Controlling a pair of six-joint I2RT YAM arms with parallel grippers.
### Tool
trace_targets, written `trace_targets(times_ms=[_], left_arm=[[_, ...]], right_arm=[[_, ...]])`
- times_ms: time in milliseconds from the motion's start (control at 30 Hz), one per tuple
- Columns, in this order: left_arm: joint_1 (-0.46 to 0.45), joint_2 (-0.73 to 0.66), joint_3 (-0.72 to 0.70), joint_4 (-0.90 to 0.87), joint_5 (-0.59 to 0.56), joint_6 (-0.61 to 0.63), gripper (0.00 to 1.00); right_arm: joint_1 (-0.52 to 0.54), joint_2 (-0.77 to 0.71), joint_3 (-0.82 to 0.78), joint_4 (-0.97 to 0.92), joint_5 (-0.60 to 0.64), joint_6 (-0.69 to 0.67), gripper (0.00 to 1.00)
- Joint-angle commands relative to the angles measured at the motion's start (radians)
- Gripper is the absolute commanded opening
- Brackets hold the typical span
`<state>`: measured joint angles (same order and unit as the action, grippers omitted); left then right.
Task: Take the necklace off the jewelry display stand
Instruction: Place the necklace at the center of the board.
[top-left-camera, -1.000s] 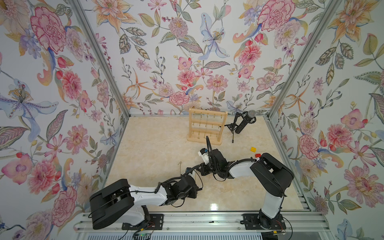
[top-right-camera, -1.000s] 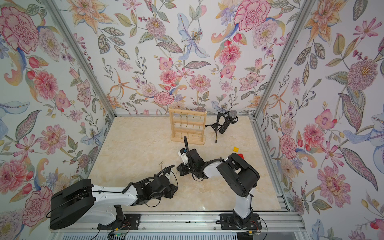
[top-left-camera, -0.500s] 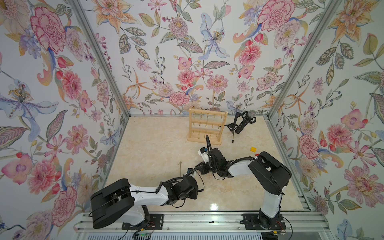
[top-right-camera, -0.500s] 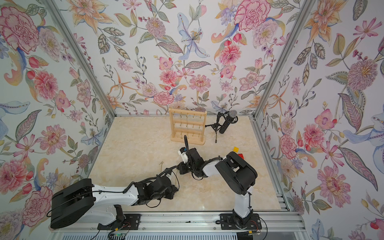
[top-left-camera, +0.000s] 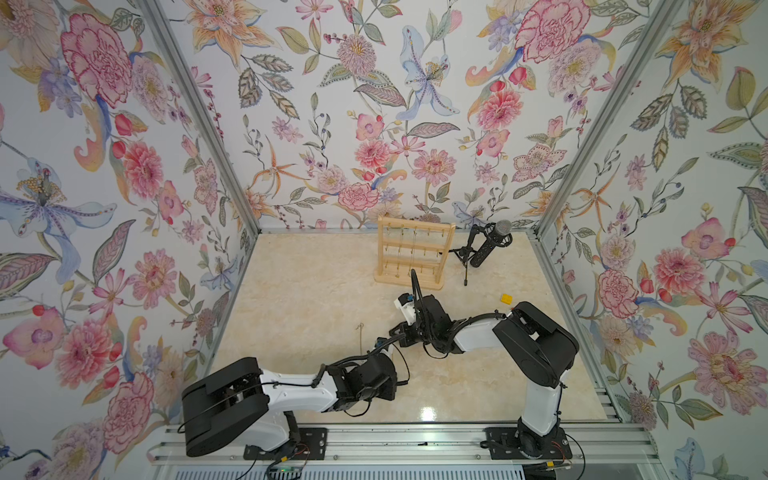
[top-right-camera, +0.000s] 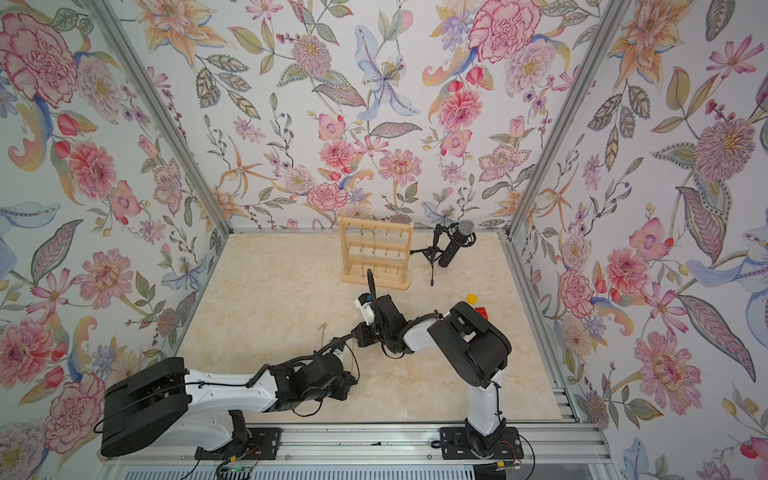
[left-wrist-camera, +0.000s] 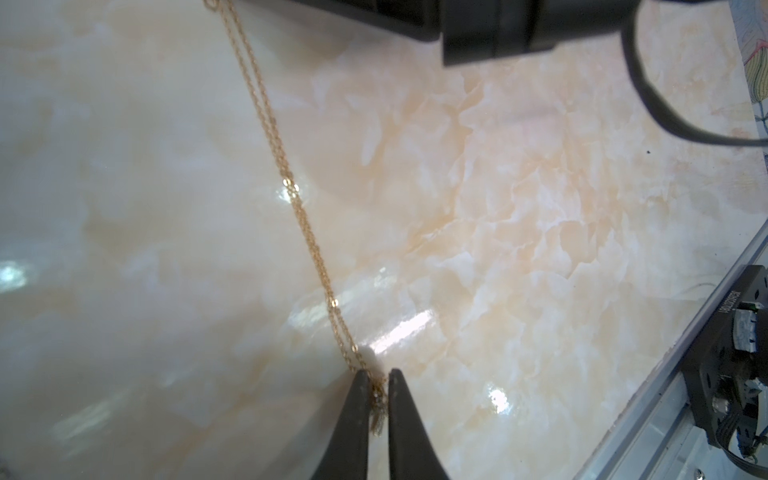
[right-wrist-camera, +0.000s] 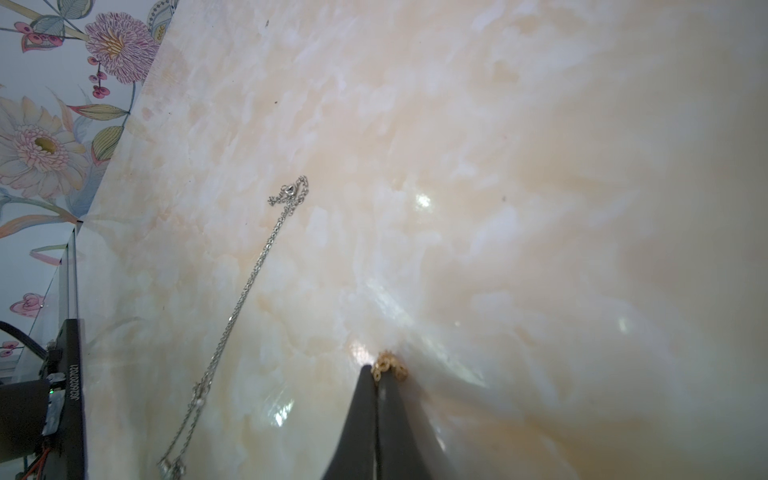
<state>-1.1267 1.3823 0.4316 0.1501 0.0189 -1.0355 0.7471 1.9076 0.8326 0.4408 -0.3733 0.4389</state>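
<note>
Open tabletop (top-left-camera: 307, 291) left, stand (top-left-camera: 390, 277), microphone (top-left-camera: 488, 247) at back

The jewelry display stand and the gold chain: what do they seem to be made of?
Jewelry display stand: probably bare light wood, matte, evenly pale tan. Gold chain: fine metal links, shiny, with bright glints; solid gold or plating cannot be told.

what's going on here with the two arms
Both arms hold one gold necklace stretched between them over the table: the left gripper pinches one end, the right gripper is shut on the other. A silver necklace lies on the table. The wooden stand stands at the back, away from both.
</note>
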Motion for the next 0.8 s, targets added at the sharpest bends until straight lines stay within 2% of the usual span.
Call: trace_targets(times_ms=[0,267,367,667,767], left_arm=[[-0.022,0.032,0.012,-0.053,-0.001,0.014,0.13],[-0.033,0.043,0.023,-0.068,-0.008,0.014,0.12],[-0.043,0.047,0.028,-0.076,-0.016,0.011,0.12],[-0.054,0.050,0.033,-0.089,-0.023,0.006,0.11],[-0.054,0.049,0.033,-0.090,-0.023,0.005,0.11]], right_arm=[[-0.011,0.010,0.000,0.007,0.033,0.016,0.04],[-0.017,-0.007,-0.022,0.027,0.051,0.035,0.11],[-0.020,-0.010,-0.022,0.029,0.054,0.042,0.18],[-0.041,-0.023,-0.033,0.048,0.068,0.085,0.24],[-0.045,-0.035,-0.039,0.065,0.066,0.101,0.29]])
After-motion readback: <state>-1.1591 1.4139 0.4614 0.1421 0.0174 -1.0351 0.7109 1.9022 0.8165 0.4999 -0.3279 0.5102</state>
